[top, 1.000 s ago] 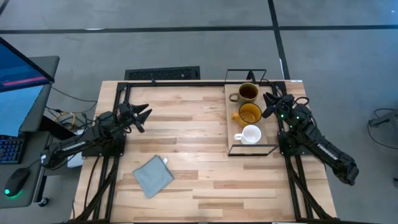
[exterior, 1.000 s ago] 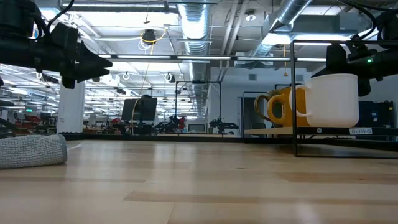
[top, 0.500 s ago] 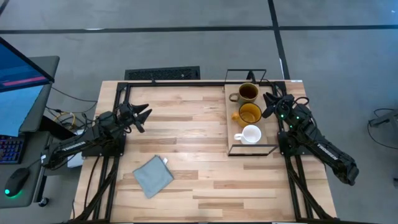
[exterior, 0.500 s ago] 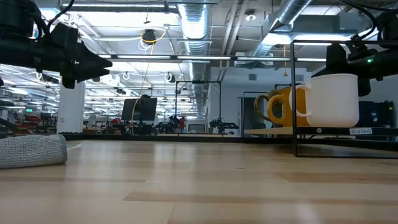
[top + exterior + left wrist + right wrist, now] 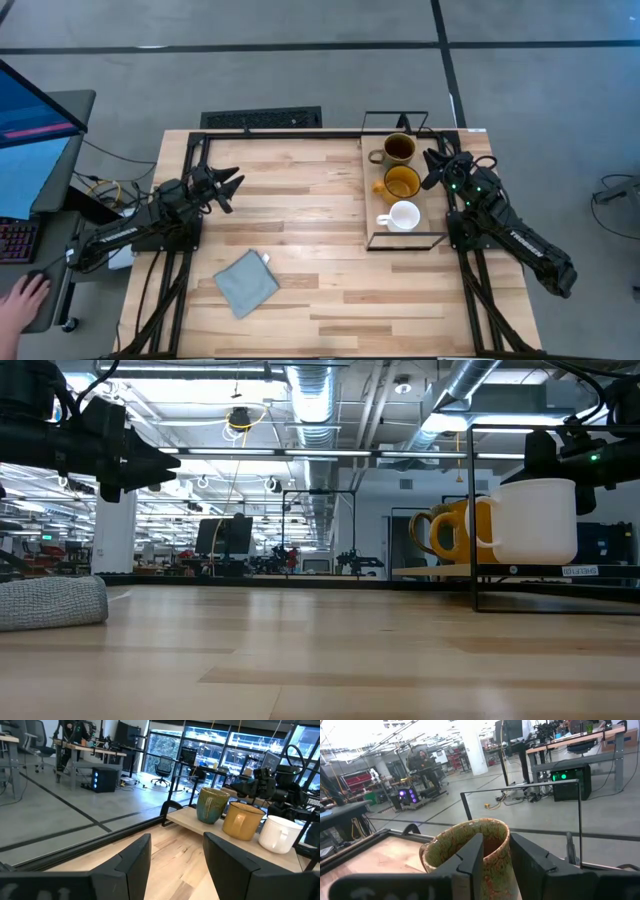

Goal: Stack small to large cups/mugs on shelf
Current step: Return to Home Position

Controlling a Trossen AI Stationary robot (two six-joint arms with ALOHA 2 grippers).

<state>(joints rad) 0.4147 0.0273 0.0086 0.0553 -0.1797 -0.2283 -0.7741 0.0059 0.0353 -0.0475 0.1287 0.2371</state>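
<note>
**Three mugs lined up on shelf**

On the shelf (image 5: 385,236), white mug (image 5: 404,216) nearest, yellow mug (image 5: 401,183) next, dark mug (image 5: 399,148) farthest, largely hidden at table level. Right gripper (image 5: 429,169) beside them, jaws mostly shut; left gripper (image 5: 235,191) spread, well apart.

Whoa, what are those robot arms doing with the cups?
Nothing is being held right now. Three mugs stand in a row on the wooden shelf: the white mug at one end, the yellow mug in the middle, the dark olive mug at the other end. The right end effector hangs mostly shut beside the shelf, near the yellow and olive mugs. The left end effector is open over the table, apart from the folded grey-blue cloth. A person's hand shows off to the left.
</note>
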